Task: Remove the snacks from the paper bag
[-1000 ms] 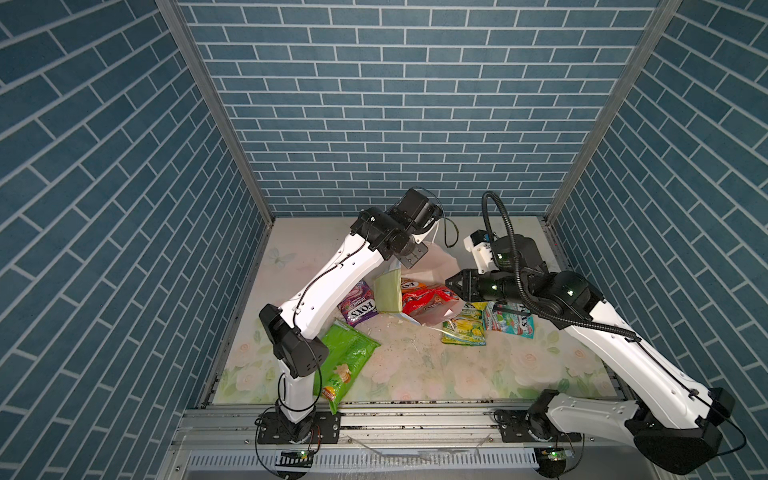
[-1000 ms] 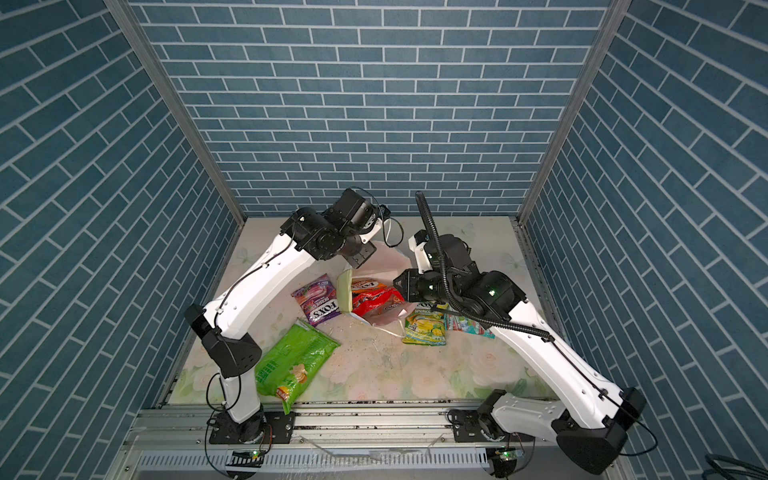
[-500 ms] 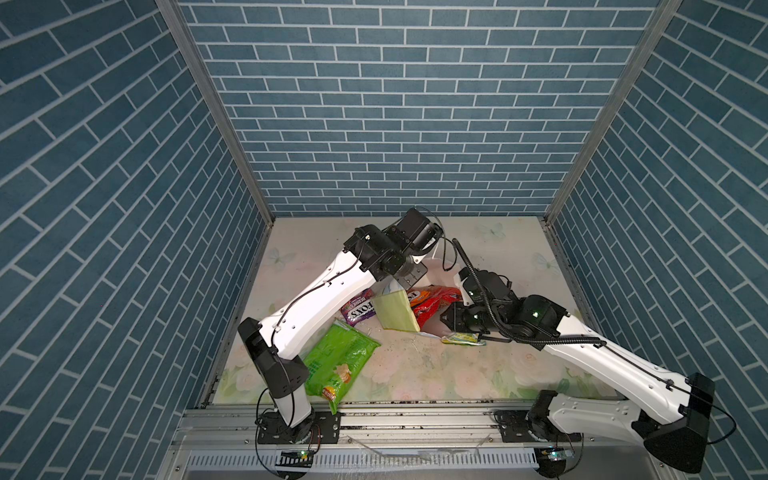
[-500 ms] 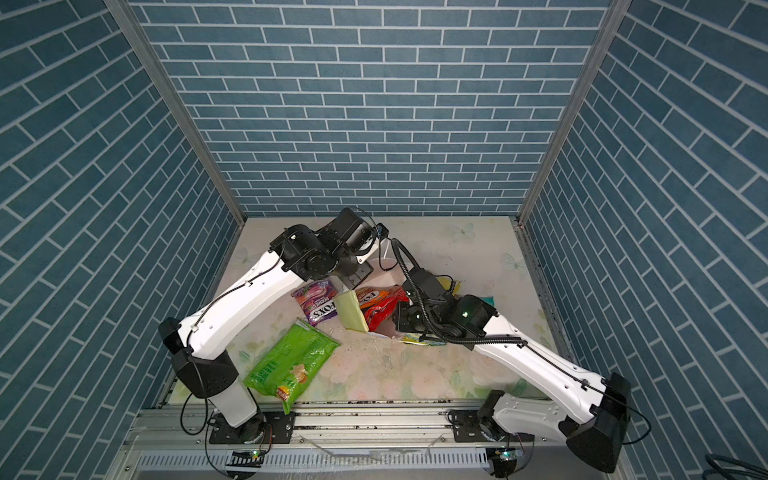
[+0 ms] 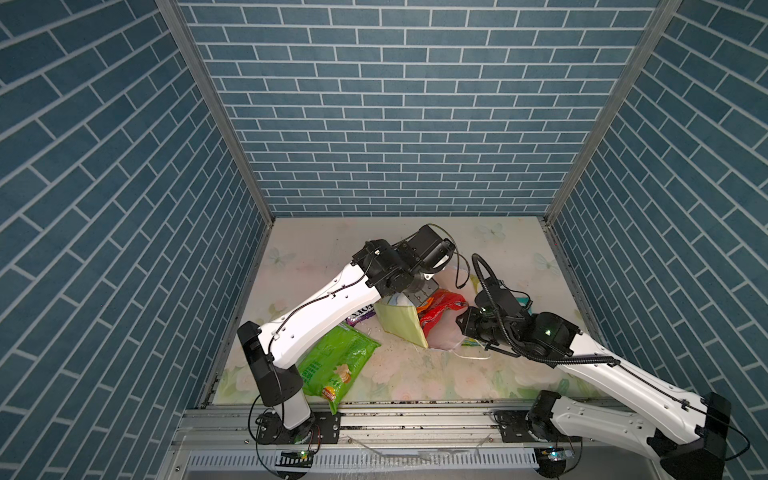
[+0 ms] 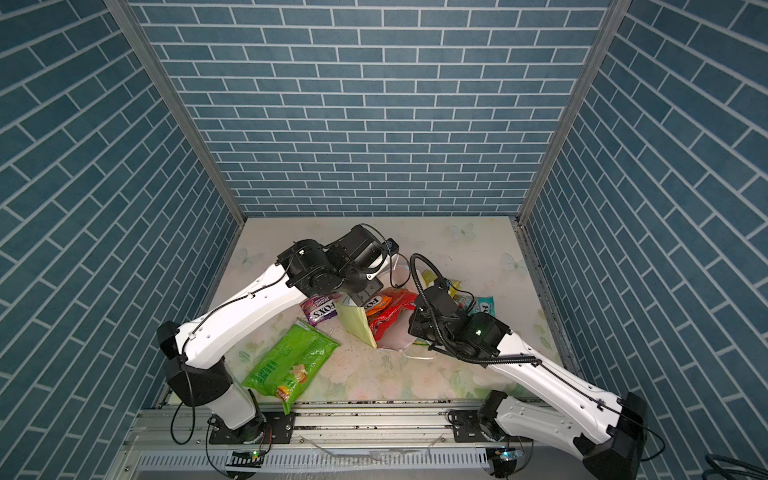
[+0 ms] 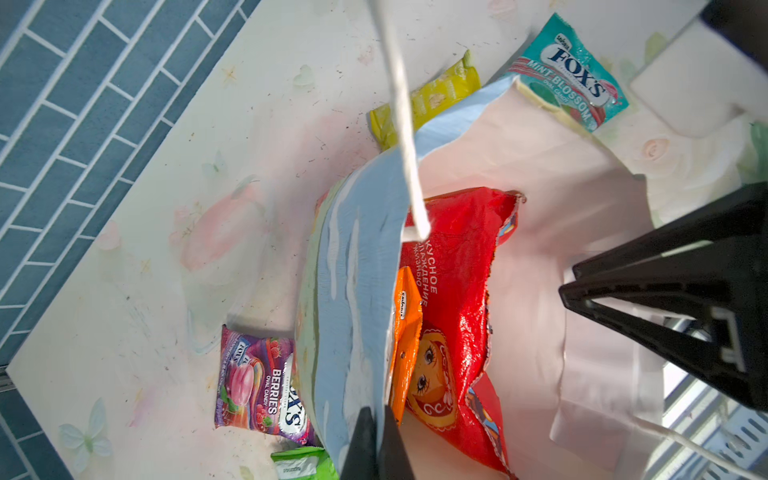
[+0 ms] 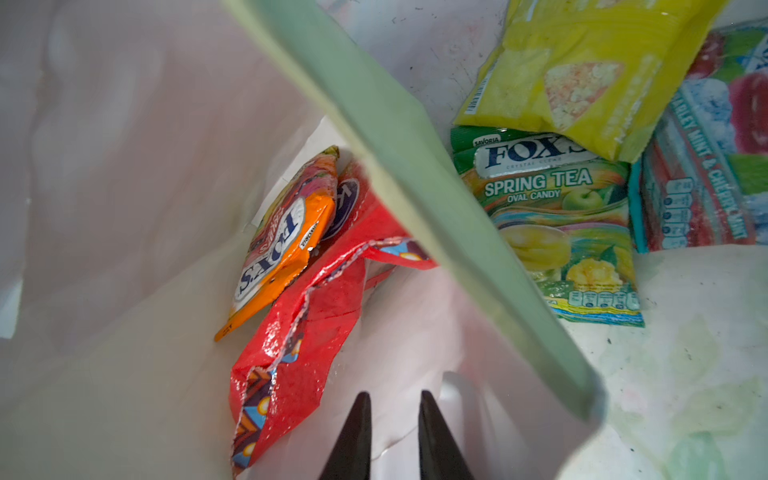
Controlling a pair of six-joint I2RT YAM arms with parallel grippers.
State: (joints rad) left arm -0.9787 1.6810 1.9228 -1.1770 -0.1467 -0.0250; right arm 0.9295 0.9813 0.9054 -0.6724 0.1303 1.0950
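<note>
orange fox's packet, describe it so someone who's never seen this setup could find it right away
In the middle of the table is the pale yellow paper bag. Inside its white lining lies a large red cookie pack, with the orange FOX'S packet tucked against it. It is smaller than the red pack and, unlike the purple FOX'S packet and green FOX'S packet, it is inside the bag.

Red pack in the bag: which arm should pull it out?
Likely right: the right hand, only slightly open, points into the paper bag at the red pack; the left hand is shut on the bag's wall.
</note>
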